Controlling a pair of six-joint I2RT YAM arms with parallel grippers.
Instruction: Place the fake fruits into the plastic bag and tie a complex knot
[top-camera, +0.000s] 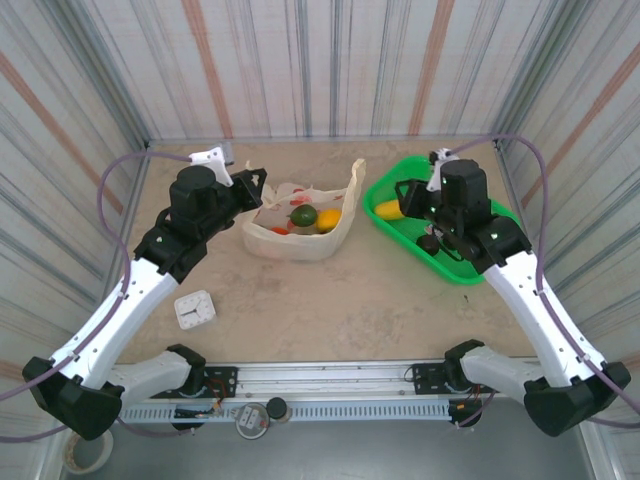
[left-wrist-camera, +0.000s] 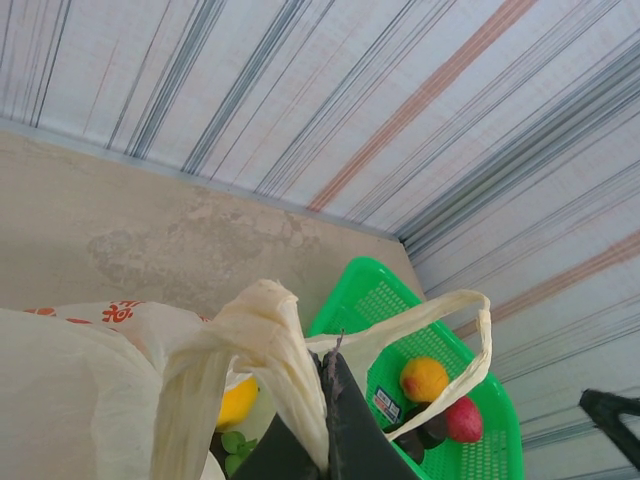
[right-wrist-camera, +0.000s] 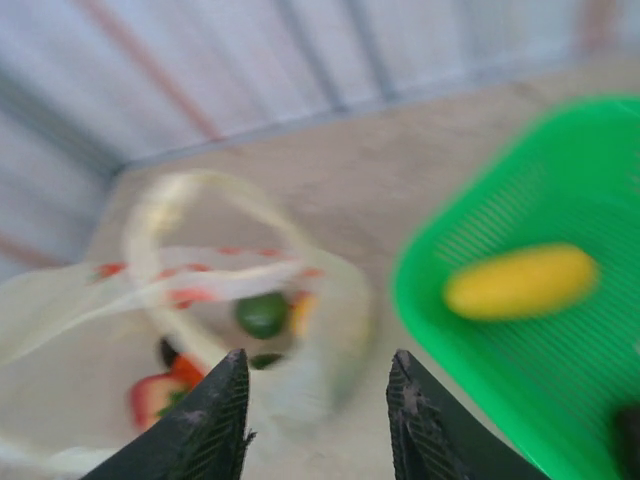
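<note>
The cream-yellow plastic bag (top-camera: 300, 240) lies open mid-table with green (top-camera: 303, 215), yellow (top-camera: 328, 220) and red fake fruits inside. My left gripper (top-camera: 253, 188) is at the bag's left rim. In the left wrist view this gripper (left-wrist-camera: 331, 372) is shut on a bunched bag handle (left-wrist-camera: 262, 335), and the other handle loop (left-wrist-camera: 472, 345) hangs free. My right gripper (top-camera: 410, 200) hovers over the green basket's left end. The blurred right wrist view shows it (right-wrist-camera: 318, 385) open and empty, facing the bag (right-wrist-camera: 335, 330). A yellow fruit (right-wrist-camera: 520, 281) lies in the basket.
The green basket (top-camera: 480, 265) at the right holds a yellow fruit (top-camera: 388, 209) and a dark one (top-camera: 430, 243). The left wrist view shows orange (left-wrist-camera: 424, 379), pink-red (left-wrist-camera: 462, 419) and dark fruits there. A small white square object (top-camera: 195, 309) lies front left. Striped walls enclose the table.
</note>
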